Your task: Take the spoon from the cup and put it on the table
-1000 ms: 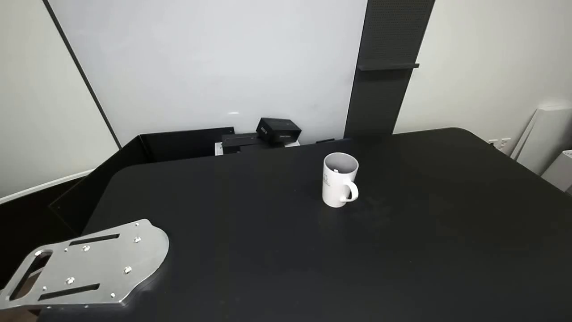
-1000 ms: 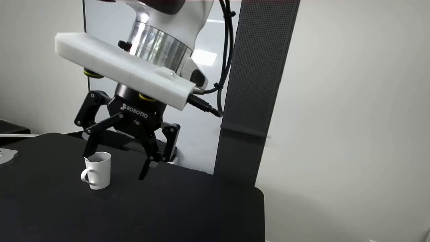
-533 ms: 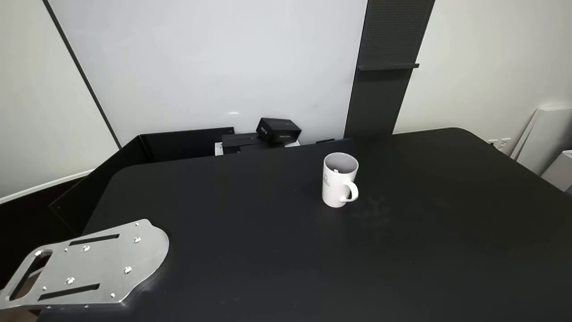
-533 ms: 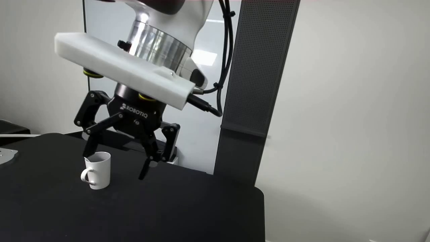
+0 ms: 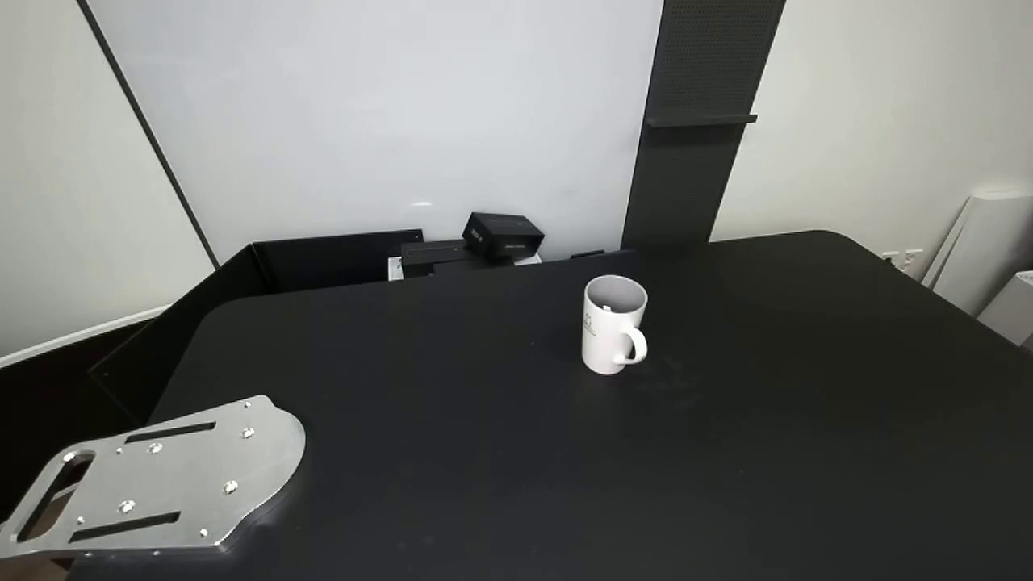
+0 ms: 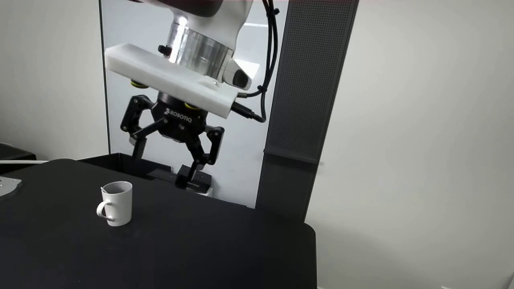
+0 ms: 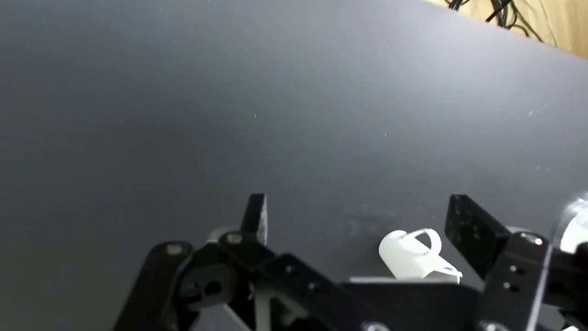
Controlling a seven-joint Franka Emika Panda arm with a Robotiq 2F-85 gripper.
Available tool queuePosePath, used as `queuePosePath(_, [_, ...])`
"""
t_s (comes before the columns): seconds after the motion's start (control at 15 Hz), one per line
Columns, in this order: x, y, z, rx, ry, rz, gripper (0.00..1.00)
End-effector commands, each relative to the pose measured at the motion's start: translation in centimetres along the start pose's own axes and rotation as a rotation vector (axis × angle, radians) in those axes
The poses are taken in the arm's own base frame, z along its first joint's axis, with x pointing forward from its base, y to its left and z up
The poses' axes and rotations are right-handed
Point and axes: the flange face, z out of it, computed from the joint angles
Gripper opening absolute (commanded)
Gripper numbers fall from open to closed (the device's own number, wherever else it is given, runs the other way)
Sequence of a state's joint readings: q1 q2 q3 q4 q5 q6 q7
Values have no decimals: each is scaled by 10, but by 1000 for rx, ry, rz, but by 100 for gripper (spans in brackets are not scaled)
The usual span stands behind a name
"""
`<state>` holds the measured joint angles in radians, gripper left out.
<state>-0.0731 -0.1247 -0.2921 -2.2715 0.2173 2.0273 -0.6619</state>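
In an exterior view, the spoon point(image 6: 103, 190) leans in the upright mug point(image 6: 119, 207), tip at the rim. Rightward and higher, the pincer point(image 6: 164, 168) hangs wide and empty: reaching seems the step; next, probably line up above the tip and descend. Farther right, the tabletop point(image 6: 221, 245) offers free room before its edge.

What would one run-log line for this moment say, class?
tool: open, apart from cup | spoon: in cup, one end showing | cup: upright on table | placing: not done
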Motion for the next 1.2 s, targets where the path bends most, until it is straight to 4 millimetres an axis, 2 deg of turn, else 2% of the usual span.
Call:
queuePosePath(0.0, [55,12,-10,-2,64,0,100])
queuePosePath(0.13, [88,12,-11,-5,97,-2,100])
queuePosePath(0.33, [134,1,-7,-26,122,-36,100])
queuePosePath(0.6, [186,-36,2,-63,145,-138,100])
queuePosePath(0.87, [214,-86,16,-59,155,-244,100])
queuePosePath(1.13, [220,-137,33,-50,135,-343,100])
